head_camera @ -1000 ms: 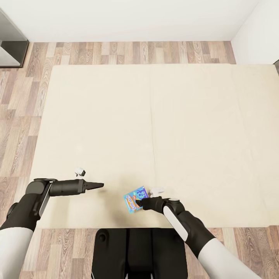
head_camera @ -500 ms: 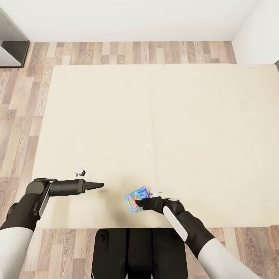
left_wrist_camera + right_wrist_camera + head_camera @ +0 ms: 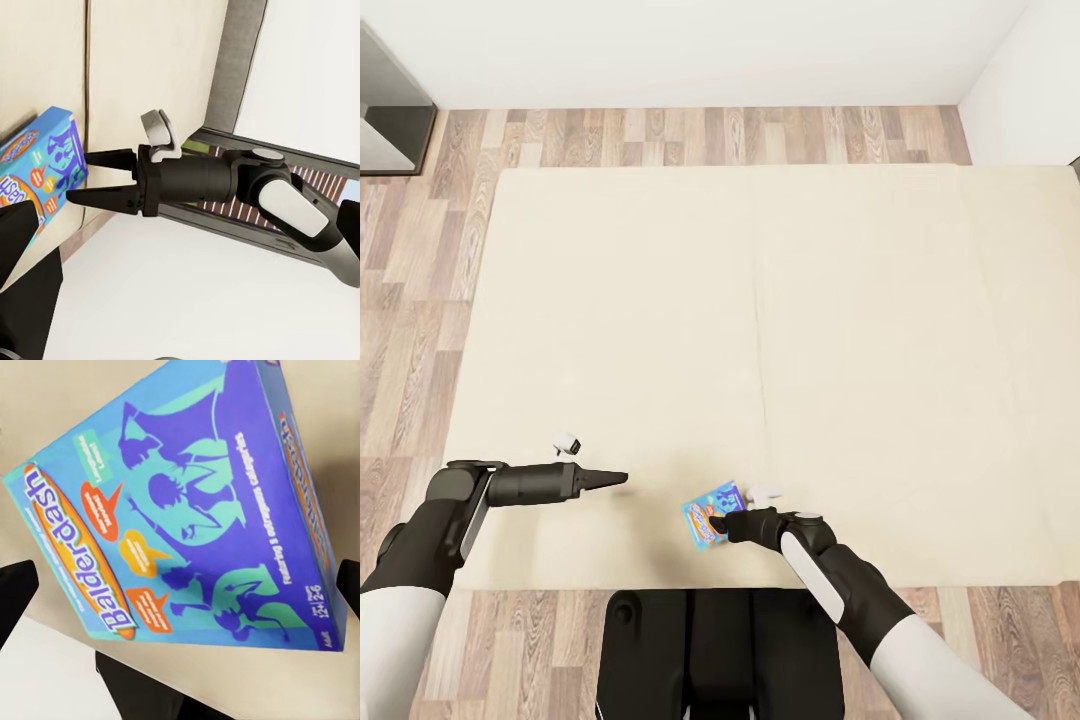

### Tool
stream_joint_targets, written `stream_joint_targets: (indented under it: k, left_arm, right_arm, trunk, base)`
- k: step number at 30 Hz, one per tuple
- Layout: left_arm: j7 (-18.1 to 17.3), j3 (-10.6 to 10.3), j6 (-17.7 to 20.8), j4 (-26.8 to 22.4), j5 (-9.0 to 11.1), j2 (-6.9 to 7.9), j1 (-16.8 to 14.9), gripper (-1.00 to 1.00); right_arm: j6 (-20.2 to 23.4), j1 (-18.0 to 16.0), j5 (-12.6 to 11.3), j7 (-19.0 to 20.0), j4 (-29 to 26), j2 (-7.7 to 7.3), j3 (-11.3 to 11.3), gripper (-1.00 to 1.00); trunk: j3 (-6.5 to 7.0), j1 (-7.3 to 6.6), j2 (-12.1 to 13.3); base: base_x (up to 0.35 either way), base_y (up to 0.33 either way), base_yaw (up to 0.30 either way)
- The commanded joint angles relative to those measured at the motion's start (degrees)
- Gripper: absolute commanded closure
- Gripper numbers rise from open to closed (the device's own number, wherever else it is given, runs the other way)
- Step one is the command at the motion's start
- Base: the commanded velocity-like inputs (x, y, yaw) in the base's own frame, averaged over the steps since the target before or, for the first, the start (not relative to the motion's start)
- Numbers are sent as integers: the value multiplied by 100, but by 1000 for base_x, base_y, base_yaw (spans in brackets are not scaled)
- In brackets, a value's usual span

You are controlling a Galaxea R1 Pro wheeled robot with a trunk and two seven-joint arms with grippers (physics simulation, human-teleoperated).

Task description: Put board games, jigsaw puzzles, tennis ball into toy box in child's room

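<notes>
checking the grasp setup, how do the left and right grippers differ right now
The right gripper has its tips at the blue board game near the bed's front edge; the left gripper hovers over bare mattress, away from the game. In the left wrist view the right gripper's fingers stand open, tips at the box's edge; whether the left's are open cannot be told. Both are dark, tapered and low over the bed.

A wood-plank floor [image 3: 420,260] runs up to a white wall [image 3: 710,50], with a dark grey unit [image 3: 385,125] at the far-left corner
</notes>
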Motion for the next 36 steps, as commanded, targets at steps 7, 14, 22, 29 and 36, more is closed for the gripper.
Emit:
stream_joint_targets:
  k: [7,14,22,29,36]
  left_arm:
    - [-30,2,60,-3,-21,1,-1,-100]
    - [-30,2,60,-3,-21,1,-1,-100]
    - [-30,-4,60,-3,-21,1,-1,-100]
    - [-30,-6,60,-3,-21,1,-1,-100]
    - [-30,-5,60,-3,-21,1,-1,-100]
  right_arm:
    - [23,-2,-5,3,3,1,5,-100]
    - [23,-2,-5,3,11,5,0,-100]
    - [23,-2,-5,3,19,10,-3,-100]
    - [23,-2,-5,3,22,11,1,-100]
    - [23,-2,-5,3,22,18,4,-100]
  trunk:
    - [-6,3,-9]
    - [-6,3,-9]
    - [-6,3,-9]
    - [-6,3,-9]
    - [-6,3,-9]
  base:
    - [-28,41,0]
    - [-3,42,0]
    - [0,68,0]
    - [0,4,0]
    - [0,64,0]
